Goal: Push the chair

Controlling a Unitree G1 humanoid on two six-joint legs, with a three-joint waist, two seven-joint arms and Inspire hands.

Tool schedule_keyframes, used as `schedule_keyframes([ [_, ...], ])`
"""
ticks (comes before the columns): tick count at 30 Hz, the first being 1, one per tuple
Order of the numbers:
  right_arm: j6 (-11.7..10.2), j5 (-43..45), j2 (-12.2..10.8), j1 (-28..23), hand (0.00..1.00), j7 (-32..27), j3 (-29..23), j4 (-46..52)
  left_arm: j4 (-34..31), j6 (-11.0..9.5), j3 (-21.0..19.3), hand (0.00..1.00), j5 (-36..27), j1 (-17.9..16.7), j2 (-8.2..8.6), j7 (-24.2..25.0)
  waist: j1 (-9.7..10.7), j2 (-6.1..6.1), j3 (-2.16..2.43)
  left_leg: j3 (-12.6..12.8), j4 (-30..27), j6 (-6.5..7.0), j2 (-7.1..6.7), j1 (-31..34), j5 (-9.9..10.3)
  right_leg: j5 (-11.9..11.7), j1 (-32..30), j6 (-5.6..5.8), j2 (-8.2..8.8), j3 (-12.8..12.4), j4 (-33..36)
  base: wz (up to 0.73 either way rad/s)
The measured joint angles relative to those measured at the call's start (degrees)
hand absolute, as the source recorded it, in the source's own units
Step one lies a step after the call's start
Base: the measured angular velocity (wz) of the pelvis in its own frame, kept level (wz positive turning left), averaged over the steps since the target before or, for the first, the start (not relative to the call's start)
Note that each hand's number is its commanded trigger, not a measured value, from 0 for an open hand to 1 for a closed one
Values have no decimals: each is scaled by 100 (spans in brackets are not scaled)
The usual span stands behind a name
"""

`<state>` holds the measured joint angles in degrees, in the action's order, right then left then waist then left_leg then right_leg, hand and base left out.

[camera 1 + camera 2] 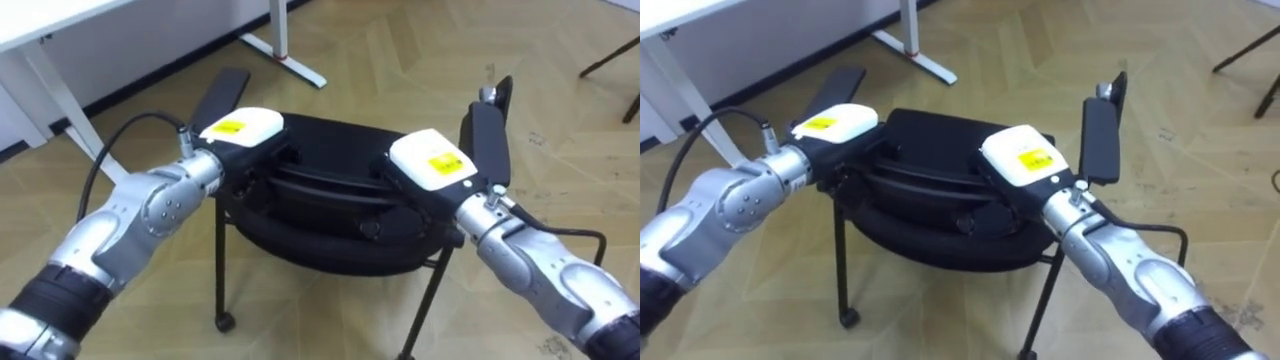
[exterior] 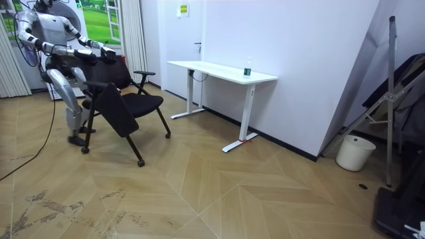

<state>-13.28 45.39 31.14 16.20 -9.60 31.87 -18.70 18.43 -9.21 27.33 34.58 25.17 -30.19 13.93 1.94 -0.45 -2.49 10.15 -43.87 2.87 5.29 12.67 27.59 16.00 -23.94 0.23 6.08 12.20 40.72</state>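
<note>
A black chair (image 1: pixel 330 135) on castors stands right in front of me, seen from behind and above, with its seat beyond the backrest (image 1: pixel 320 190). My left hand (image 1: pixel 240 130) lies on the backrest's top rim at the left. My right hand (image 1: pixel 430 160) lies on the same rim at the right. The dark fingers of both curl over the rim's front. The armrests (image 1: pixel 490 135) stick out on either side. In the room view I stand behind the chair (image 2: pixel 129 106) at the room view's left, both arms stretched out to it.
A white desk (image 1: pixel 40 30) with a white foot (image 1: pixel 285 60) stands ahead to my left; in the room view the desk (image 2: pixel 219 70) is against the wall beyond the chair. Farther off are a white bucket (image 2: pixel 350 153) and a folded metal frame (image 2: pixel 392 86). Wooden floor lies all around.
</note>
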Motion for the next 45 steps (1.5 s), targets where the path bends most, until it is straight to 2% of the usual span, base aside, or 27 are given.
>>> schedule_keyframes([
  [1, 4, 2, 15, -15, 100, -16, 29, 48, -29, 9, 1, 100, 1, -44, -8, -33, 116, -30, 34, -128, -64, -49, -40, -3, 56, -86, 22, -98, -44, -40, 11, 44],
  [2, 5, -8, 28, -17, 100, -18, 35, 80, -57, -21, 8, 100, 11, -71, -44, -101, 126, -93, 75, -168, -78, -105, -35, -20, 85, -190, 64, -247, -54, 6, 1, 40],
  [5, 46, -57, 18, 24, 100, -16, 33, 38, -51, 27, 113, 100, 30, -49, -27, -262, 140, -43, 83, -283, -80, -240, 76, -77, 157, -151, 202, -441, -46, 312, 11, 15],
  [9, 63, -55, 34, 119, 100, 22, 32, 0, -14, 74, 119, 100, 96, -45, 42, -402, 163, 10, 80, -333, -9, -341, 134, -255, 194, 95, 344, -463, -123, 354, 85, 12],
  [12, 56, -40, 36, 256, 100, 55, 79, -102, 104, 126, 160, 100, 72, -40, 97, -577, 168, 51, 49, -293, -649, -443, 226, -207, 52, 376, 485, -503, -135, 362, 317, 5],
  [13, 41, -40, 41, 256, 100, 79, 88, -175, 192, 148, 210, 100, 45, -40, 160, -617, 143, 101, 23, -308, -901, -431, 291, -186, -36, 501, 606, -512, -125, 396, 376, 0],
  [15, 28, -33, 88, 261, 100, 100, 88, -145, 282, 129, 222, 100, 1, -47, 207, -694, 128, 106, 29, -289, -1181, -455, 302, -122, -187, 656, 685, -484, -108, 358, 477, 12],
  [17, 28, 22, 61, 295, 100, 96, 84, -183, 363, 97, 215, 100, 16, -60, 233, -803, 75, 35, 36, -230, -1605, -431, 293, 133, -605, 752, 740, -504, -123, 184, 479, 7],
  [19, 18, 28, 117, 295, 100, 68, 74, -190, 473, 3, 216, 100, 51, -39, 272, -900, 86, 9, 35, -228, -1399, -382, 211, 581, -570, 809, 766, -518, -106, 155, 454, 6],
  [21, 11, 29, 72, 278, 100, 62, 84, -259, 589, -63, 216, 100, 111, -78, 332, -985, -77, -8, 38, -167, -826, -377, 167, 925, -595, 854, 915, -535, -98, 109, 412, -35],
  [22, 11, 29, 69, 244, 100, 73, 112, -264, 599, -97, 216, 100, 125, -142, 336, -992, -183, 11, 54, -54, -204, -427, 191, 1086, -748, 899, 1028, -506, -86, 160, 364, -54],
  [23, 12, 30, 63, 170, 100, 97, 125, -236, 585, -135, 208, 100, 134, -229, 333, -1006, -266, 7, 77, -5, 321, -306, 162, 1182, -1233, 998, 1117, -427, 16, 253, 387, -54],
  [24, 14, 40, 41, 113, 100, 105, 129, -231, 574, -145, 207, 100, 148, -293, 333, -1010, -307, 22, 125, -2, 470, -279, 89, 1200, -1417, 1037, 1163, -379, 72, 268, 401, -33],
  [25, 40, 49, 40, 6, 100, 133, 127, -135, 567, -197, 205, 100, 154, -376, 313, -1011, -321, 28, 250, -22, 610, -169, -25, 1167, -1657, 1063, 1245, -279, 154, 330, 385, 11],
  [26, 68, 52, 122, -53, 100, 125, 115, 7, 530, -213, 204, 100, 159, -374, 321, -1048, -245, -22, 250, -23, 689, -97, -102, 1107, -1863, 1072, 1362, -252, 207, 405, 358, 37],
  [28, 77, 52, 129, -104, 100, 100, 116, 36, 529, -215, 205, 100, 228, -367, 354, -1092, -214, -33, 237, 86, 702, -11, -98, 1002, -1854, 1093, 1592, -194, 251, 525, 176, 39],
  [31, 119, 66, 111, -119, 100, 91, 116, 73, 470, -216, 171, 100, 279, -390, 344, -1081, -331, -57, 231, 106, 781, -7, -147, 858, -1717, 1127, 1829, -133, 292, 599, -83, 9],
  [33, 186, 108, 116, -104, 100, 59, 115, 156, 382, -217, 76, 100, 347, -404, 337, -1076, -398, -132, 188, 159, 865, 13, -233, 798, -1679, 1173, 1884, -71, 376, 611, -133, 12],
  [34, 190, 112, 105, -82, 100, 29, 116, 164, 321, -215, 37, 100, 360, -415, 310, -1075, -416, -185, 185, 190, 905, 31, -307, 776, -1643, 1221, 1934, -42, 463, 675, -153, 25],
  [36, 190, 116, 82, -31, 100, 0, 112, 150, 228, -217, -25, 100, 383, -420, 272, -1064, -451, -253, 194, 344, 914, 71, -314, 752, -1553, 1259, 1977, 18, 536, 710, -176, 20],
  [37, 189, 115, 77, 38, 100, -8, 112, 120, 186, -211, -52, 100, 387, -400, 233, -1056, -491, -301, 198, 336, 910, 82, -396, 748, -1480, 1271, 1965, 47, 617, 748, -41, 18],
  [38, 190, 112, 71, 105, 100, -11, 113, 105, 187, -200, -55, 100, 389, -338, 232, -1029, -491, -314, 195, 308, 838, 111, -401, 761, -1401, 1222, 1897, 130, 721, 852, 256, 23],
  [39, 190, 110, 65, 128, 100, -19, 111, 85, 186, -194, -56, 100, 389, -312, 231, -1015, -493, -306, 192, 286, 770, 119, -406, 766, -1341, 1185, 1859, 186, 780, 840, 423, 34],
  [41, 165, 88, 15, 204, 100, -79, 109, -46, 191, -192, -61, 100, 374, -205, 195, -927, -540, -287, 181, 171, 454, 122, -383, 784, -1056, 1086, 1819, 267, 815, 783, 844, 29],
  [42, 152, 87, 10, 235, 100, -107, 109, -78, 193, -193, -67, 100, 369, -179, 184, -921, -551, -277, 173, 143, 385, 128, -382, 796, -987, 1067, 1809, 252, 814, 769, 916, 25],
  [43, 143, 92, 5, 310, 100, -134, 110, -103, 200, -197, -93, 100, 360, -127, 172, -926, -584, -228, 135, 117, 251, 140, -354, 815, -868, 1007, 1788, 247, 793, 734, 1038, 17],
  [45, 144, 121, -19, 430, 100, -168, 110, -119, 207, -201, -163, 100, 364, -66, 166, -927, -668, -179, 99, 104, 172, 147, -318, 810, -734, 900, 1772, 223, 764, 711, 1136, 11],
])
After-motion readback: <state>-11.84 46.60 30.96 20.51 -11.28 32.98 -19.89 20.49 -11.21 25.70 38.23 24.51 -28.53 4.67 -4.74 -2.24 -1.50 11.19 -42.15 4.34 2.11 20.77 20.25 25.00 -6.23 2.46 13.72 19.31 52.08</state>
